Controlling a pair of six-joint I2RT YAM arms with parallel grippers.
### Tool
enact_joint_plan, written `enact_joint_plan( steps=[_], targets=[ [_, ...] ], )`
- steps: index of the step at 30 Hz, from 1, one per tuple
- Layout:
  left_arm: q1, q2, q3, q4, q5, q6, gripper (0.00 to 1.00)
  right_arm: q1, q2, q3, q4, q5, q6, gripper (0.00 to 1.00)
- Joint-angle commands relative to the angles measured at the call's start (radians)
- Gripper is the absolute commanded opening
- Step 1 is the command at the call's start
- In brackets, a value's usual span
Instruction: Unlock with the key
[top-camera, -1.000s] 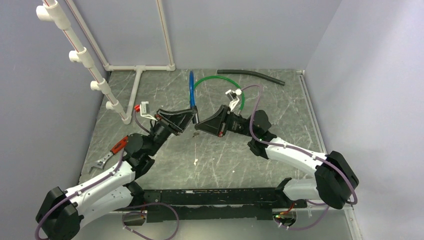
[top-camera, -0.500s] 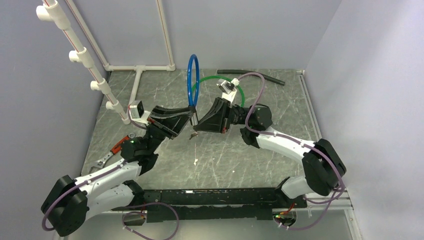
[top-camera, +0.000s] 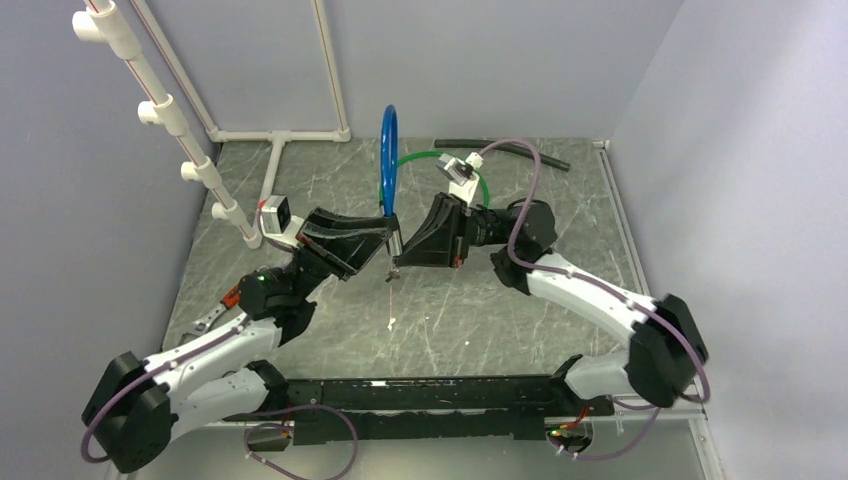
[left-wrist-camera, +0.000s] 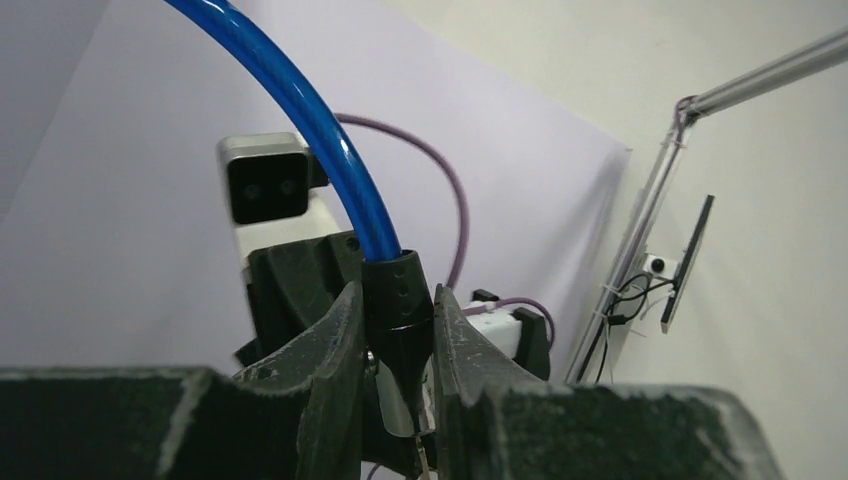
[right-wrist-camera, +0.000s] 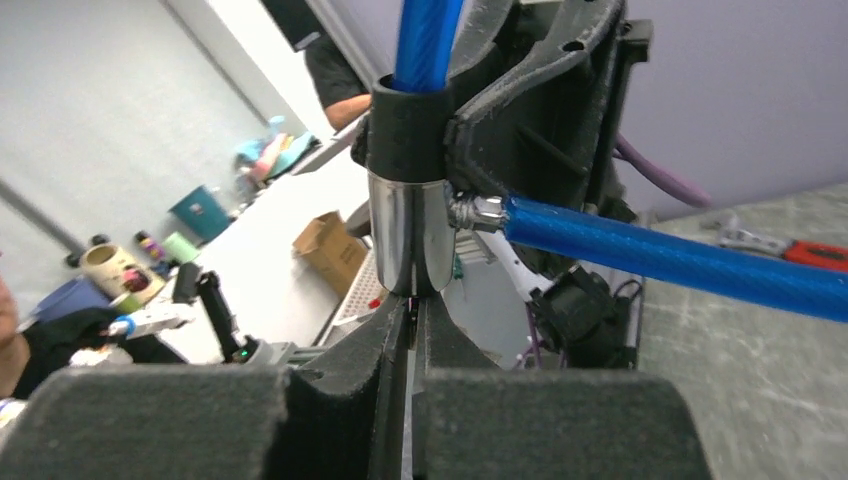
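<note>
Above grey bench (top-camera: 450, 320), left claw (left-wrist-camera: 398, 340) clamps blue cable lock (left-wrist-camera: 398, 290), right claw (right-wrist-camera: 412, 335) pinched on inserted key (right-wrist-camera: 411, 306); cable end (right-wrist-camera: 476, 212) looks seated, turn and release pending.

There are two robot arms, the left arm (top-camera: 215, 350) and the right arm (top-camera: 590, 292). There are two grippers, the left gripper (top-camera: 384, 238) and the right gripper (top-camera: 403, 250), in the middle of the frame. Each arm has one little camera, so two cameras. There is one blue cable lock (top-camera: 388, 140), one green ring (top-camera: 425, 157) and one black hose (top-camera: 500, 149) at the top. There is one wrench (top-camera: 205, 323) at the left. The slanted white pipe (top-camera: 130, 50) at the upper left has four stubs.
</note>
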Motion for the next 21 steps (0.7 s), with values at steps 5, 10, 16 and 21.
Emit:
enact_joint_plan(
  steps=[5,10,16,21],
  targets=[
    [-0.012,-0.200,0.106,-0.998,-0.282,0.229,0.00,0.034,-0.316,0.095,-1.055,0.355,-0.699,0.53],
    [-0.012,-0.239,0.104,-1.102,-0.410,0.249,0.00,0.034,-0.335,0.131,-1.337,0.540,-0.817,0.69],
    [-0.012,-0.188,0.089,-1.074,-0.397,0.229,0.00,0.050,-0.322,0.147,-1.443,0.748,-0.844,0.69],
    [-0.012,-0.159,0.084,-1.068,-0.396,0.210,0.00,0.084,-0.270,0.177,-1.501,0.845,-0.877,0.67]
  ],
)
